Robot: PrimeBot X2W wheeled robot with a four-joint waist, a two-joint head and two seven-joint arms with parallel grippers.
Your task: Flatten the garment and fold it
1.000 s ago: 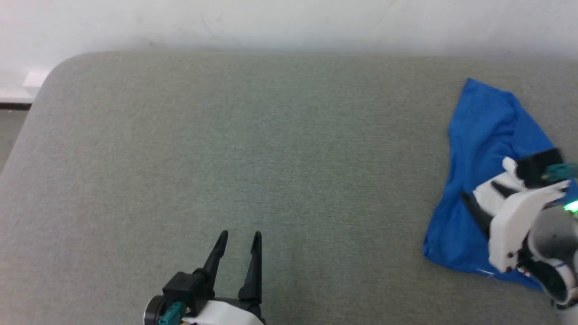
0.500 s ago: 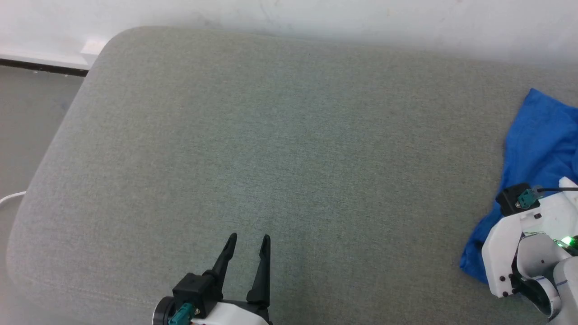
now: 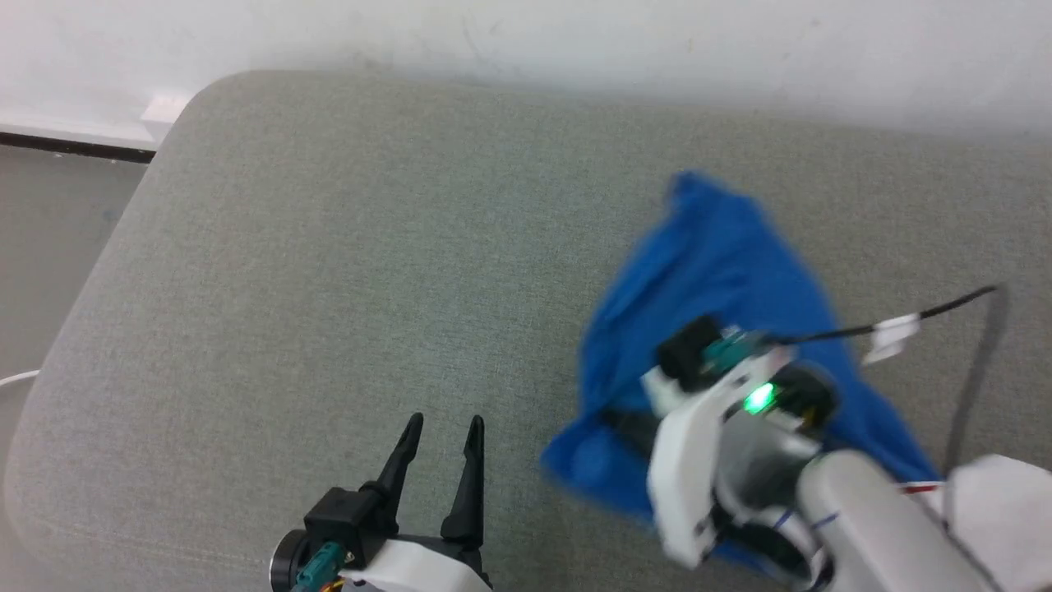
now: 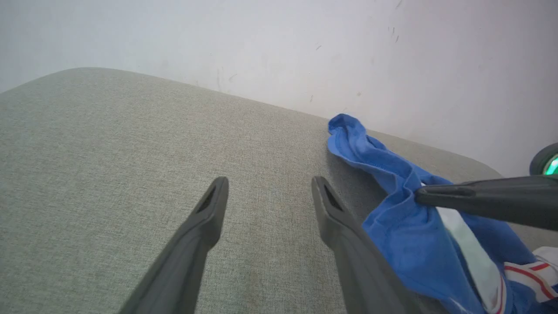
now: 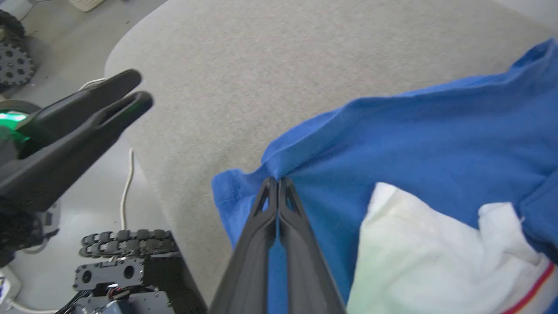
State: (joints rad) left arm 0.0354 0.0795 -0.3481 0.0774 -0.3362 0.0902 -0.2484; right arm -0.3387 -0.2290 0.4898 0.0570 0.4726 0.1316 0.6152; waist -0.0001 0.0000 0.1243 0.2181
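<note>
Right gripper (image 5: 277, 179) has its fingers pressed together, pinching a fold of the garment (image 3: 723, 263) near a blue hemmed edge. Left gripper (image 3: 441, 423) has its fingers spread apart with nothing between them, over bare cushion (image 3: 329, 247) just left of the cloth. Garment is bunched on the cushion's right half, toward the front edge. White sleeve (image 5: 427, 244) with a red stripe lies beside the right fingers. Pale wall (image 3: 575, 33) behind.

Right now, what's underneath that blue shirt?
The grey cushion lies under the shirt. A white sleeve shows among its folds. The right claw pinches its edge; anything beneath the bunched cloth is hidden.
</note>
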